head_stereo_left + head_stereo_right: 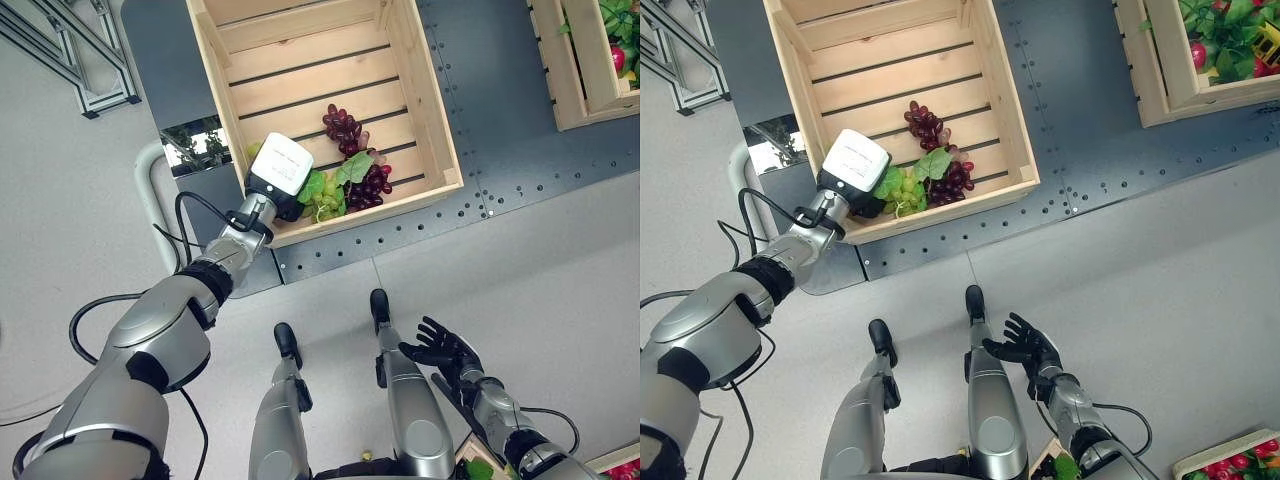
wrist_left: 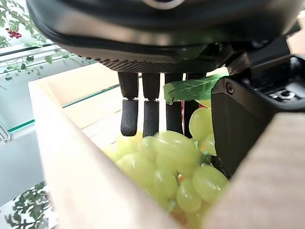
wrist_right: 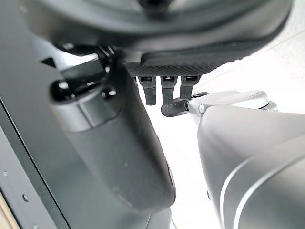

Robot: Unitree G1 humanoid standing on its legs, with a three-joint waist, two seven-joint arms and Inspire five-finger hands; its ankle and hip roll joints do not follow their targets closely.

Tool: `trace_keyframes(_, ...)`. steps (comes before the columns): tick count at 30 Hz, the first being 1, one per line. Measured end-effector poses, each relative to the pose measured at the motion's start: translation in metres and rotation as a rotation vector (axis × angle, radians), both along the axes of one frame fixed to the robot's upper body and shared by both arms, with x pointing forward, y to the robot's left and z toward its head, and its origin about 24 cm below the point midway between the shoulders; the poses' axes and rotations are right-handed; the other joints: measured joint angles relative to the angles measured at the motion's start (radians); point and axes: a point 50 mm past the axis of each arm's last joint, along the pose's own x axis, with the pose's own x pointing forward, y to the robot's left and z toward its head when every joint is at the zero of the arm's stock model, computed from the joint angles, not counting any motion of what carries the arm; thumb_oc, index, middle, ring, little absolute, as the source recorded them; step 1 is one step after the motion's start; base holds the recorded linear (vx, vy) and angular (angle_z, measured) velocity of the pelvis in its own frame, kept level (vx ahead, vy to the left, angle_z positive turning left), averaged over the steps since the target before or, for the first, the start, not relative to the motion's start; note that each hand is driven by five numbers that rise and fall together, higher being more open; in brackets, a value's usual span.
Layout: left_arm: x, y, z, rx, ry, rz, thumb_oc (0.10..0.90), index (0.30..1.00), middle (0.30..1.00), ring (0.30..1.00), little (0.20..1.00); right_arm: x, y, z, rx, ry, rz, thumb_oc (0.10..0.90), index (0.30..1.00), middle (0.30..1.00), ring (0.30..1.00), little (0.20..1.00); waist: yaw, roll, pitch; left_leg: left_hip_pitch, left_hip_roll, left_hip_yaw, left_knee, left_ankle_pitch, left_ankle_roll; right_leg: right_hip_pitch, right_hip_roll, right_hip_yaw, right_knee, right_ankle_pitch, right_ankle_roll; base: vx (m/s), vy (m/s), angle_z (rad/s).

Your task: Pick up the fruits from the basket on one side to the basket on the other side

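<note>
A light wooden crate [image 1: 435, 120] stands on a dark metal platform ahead on the left. Inside lie two bunches of purple grapes [image 1: 343, 127], [image 1: 955, 180] and, in the near left corner, green grapes [image 1: 325, 200] with a leaf. My left hand [image 1: 280, 172] reaches over the crate's front wall, right above the green grapes [image 2: 167, 162]. Its fingers [image 2: 128, 114] hang straight behind the bunch, the thumb beside it, none curled round it. My right hand [image 1: 445, 350] hovers over the floor at about table-top height, open with fingers spread and nothing in it.
A second wooden crate [image 1: 1200, 60] with red fruit and leaves stands on the platform [image 1: 500, 170] at the far right. Another box with red fruit [image 1: 1230, 465] sits at the near right. An aluminium frame [image 1: 70, 60] stands far left.
</note>
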Motion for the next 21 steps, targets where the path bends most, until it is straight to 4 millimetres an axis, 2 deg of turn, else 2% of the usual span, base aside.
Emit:
trace_keyframes(5,-0.002,0.003,0.001,-0.059,-0.013,-0.06,0.4,0.3,0.3,0.3,0.3,0.001,-0.001,0.001,0.021,-0.011,-0.031,0.8,0.9,0.9,0.9,0.9,0.0,-0.002,0.0,0.001,0.0,-0.001,0.0,0.003,-0.005,0.002,0.0,0.0,0.0,0.007,0.001,0.0,0.0,0.0)
trace_keyframes(9,-0.008,0.013,-0.003,-0.143,-0.052,-0.092,0.4,0.3,0.3,0.3,0.3,0.001,0.003,0.002,0.03,-0.032,-0.039,0.8,0.9,0.9,0.9,0.9,-0.004,-0.021,0.001,0.024,0.003,0.001,-0.007,0.004,-0.006,0.02,0.004,0.0,-0.001,0.012,-0.002,-0.01,-0.009,-0.02)
trace_keyframes(12,-0.018,0.025,-0.018,-0.22,-0.08,-0.102,0.4,0.3,0.3,0.3,0.3,-0.001,0.008,0.001,0.064,-0.052,-0.063,0.8,0.9,0.9,0.9,0.9,-0.002,-0.042,0.003,0.057,0.006,0.003,-0.015,0.003,-0.009,0.048,0.008,-0.001,-0.001,0.01,-0.005,-0.01,-0.02,-0.01)
trace_keyframes(15,-0.031,0.032,-0.034,-0.318,-0.094,-0.133,0.4,0.3,0.3,0.3,0.3,-0.004,0.008,0.0,0.075,-0.053,-0.103,0.8,0.9,0.9,0.9,0.9,0.002,-0.047,0.004,0.107,0.006,0.003,-0.032,0.005,-0.011,0.09,0.01,-0.004,-0.004,0.008,-0.007,0.0,0.0,0.0)
trace_keyframes(18,-0.044,0.03,-0.043,-0.436,-0.135,-0.182,0.4,0.3,0.3,0.3,0.3,-0.013,0.001,-0.003,0.089,-0.051,-0.174,0.8,0.9,0.9,0.9,0.9,0.016,-0.048,0.003,0.164,0.007,0.0,-0.058,0.008,-0.015,0.154,0.011,-0.01,-0.034,0.008,-0.006,0.02,-0.015,0.05)
trace_keyframes(21,-0.056,0.024,-0.042,-0.554,-0.193,-0.239,0.4,0.3,0.3,0.3,0.3,-0.021,-0.006,-0.005,0.102,-0.056,-0.236,0.8,0.9,0.9,0.9,0.9,0.032,-0.05,0.0,0.203,0.007,-0.003,-0.09,0.018,-0.013,0.191,0.013,-0.009,-0.056,0.009,-0.006,0.01,-0.009,0.04)
